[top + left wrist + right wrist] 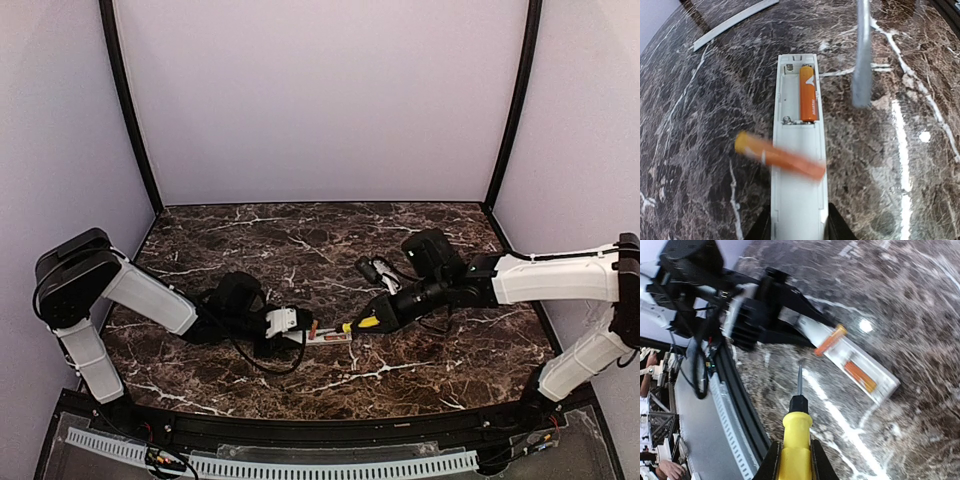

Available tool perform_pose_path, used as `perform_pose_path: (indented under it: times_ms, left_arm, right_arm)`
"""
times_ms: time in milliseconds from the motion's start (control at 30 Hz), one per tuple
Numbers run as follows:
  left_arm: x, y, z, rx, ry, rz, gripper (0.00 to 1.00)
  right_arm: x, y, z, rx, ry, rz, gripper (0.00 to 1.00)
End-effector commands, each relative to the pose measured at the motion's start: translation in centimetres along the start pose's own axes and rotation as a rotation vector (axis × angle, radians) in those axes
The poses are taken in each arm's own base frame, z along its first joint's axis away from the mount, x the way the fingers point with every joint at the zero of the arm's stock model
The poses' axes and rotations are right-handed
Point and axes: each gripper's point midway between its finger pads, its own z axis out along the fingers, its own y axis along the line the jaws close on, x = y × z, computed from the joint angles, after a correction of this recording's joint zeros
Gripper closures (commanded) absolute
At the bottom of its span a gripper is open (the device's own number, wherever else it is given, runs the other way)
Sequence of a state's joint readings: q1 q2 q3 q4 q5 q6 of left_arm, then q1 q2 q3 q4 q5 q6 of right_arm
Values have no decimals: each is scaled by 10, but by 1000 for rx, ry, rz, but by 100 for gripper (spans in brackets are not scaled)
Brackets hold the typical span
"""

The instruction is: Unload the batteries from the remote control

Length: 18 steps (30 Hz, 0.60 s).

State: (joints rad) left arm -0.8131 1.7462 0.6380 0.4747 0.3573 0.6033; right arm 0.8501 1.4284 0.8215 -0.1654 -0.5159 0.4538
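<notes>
Across remote control point(799, 210) edge: blurred battery point(780, 157), overhanging.

Yellow screwdriver point(368, 322) just beside remote control point(335, 340)

From where I stand this is a robotics lab test cell: a marble-look table point(300, 230) boxed in by plain lilac walls point(320, 100) on black posts point(128, 110), a left arm point(150, 297) and right arm point(550, 275) mounted at its bottom edge behind a slotted cable duct point(300, 466), and metal trusses point(657, 415) and a bystander point(670, 471) at the right wrist view's lower left.
</notes>
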Motion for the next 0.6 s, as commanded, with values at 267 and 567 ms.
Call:
perform_pose_path:
  times_ms: [267,567]
  left_arm:
    - [-18,-13,6,68,-51,29,100]
    - [-19,-12,5,66,-51,28,100]
  right_arm:
    - [-37,58,-12,-175,-96,-168,100]
    - [-38,47,-16,-84,-93,-157,100]
